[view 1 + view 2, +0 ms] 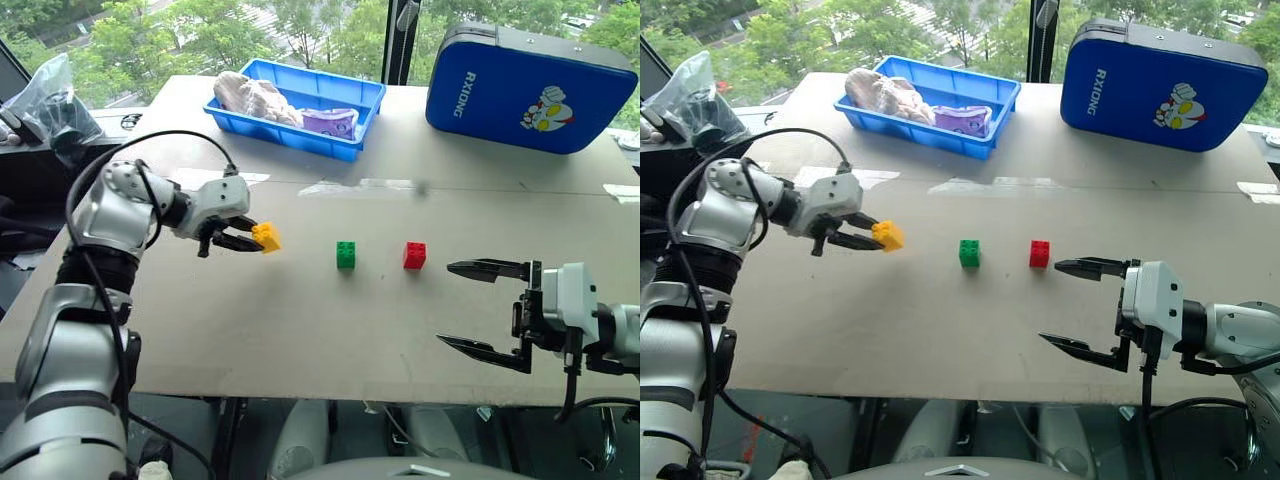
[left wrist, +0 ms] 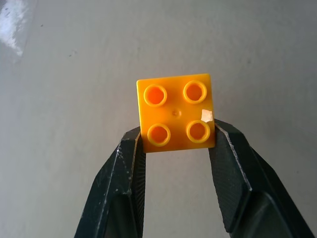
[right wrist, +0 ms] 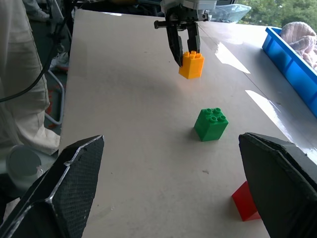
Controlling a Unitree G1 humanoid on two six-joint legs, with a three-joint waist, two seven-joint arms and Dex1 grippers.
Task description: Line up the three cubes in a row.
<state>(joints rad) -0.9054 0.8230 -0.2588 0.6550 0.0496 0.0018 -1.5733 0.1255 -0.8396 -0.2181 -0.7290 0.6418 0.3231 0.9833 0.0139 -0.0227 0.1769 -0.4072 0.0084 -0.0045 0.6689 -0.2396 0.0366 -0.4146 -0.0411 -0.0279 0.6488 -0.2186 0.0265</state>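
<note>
L gripper [image 1: 240, 238] is pinching the yellow-orange cube [image 1: 266, 237] by its sides, holding it above the table [image 1: 300, 330], prob. so it can be set in line. Green cube [image 1: 346, 254] and red cube [image 1: 414, 255] are sitting on the table to its right, between it and the R gripper [image 1: 480, 310], which is idling wide open, empty, near red.

A blue zippered case [image 1: 530, 88] stands at the table's [image 1: 300, 330] far right corner. White capital letters run down its front, reading "RXIONG", beside a cartoon figure.
</note>
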